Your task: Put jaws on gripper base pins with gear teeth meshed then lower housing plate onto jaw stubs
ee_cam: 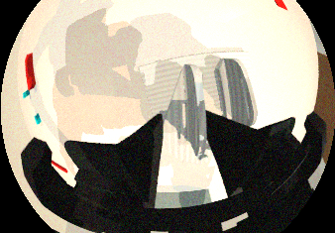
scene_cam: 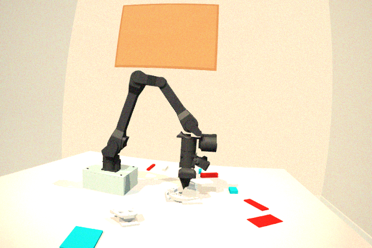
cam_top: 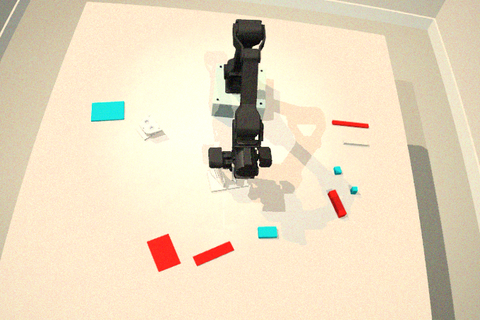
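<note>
My gripper [scene_cam: 185,188] [ee_cam: 182,116] points straight down over the white gripper base [cam_top: 215,187] [scene_cam: 192,203] and is shut on a pale jaw [ee_cam: 190,102]. The held jaw stands upright between the fingertips, low over the base; whether it touches a pin cannot be told. The other jaw [cam_top: 219,176] [ee_cam: 237,92] stands at the base, beside the held one. The pins and the meeting of the teeth are hidden or too washed out to see. The white housing plate [cam_top: 155,127] [scene_cam: 123,211], with two round holes, rests on a small white stand, away from the base.
A cyan slab [cam_top: 107,111] [scene_cam: 81,237] lies beyond the housing plate. A red square [cam_top: 163,252] [scene_cam: 264,220], a red strip [cam_top: 213,253] [scene_cam: 255,204] and a cyan block [cam_top: 267,232] [scene_cam: 233,190] lie towards the front. Red bars, a white bar and small cyan cubes lie at the right.
</note>
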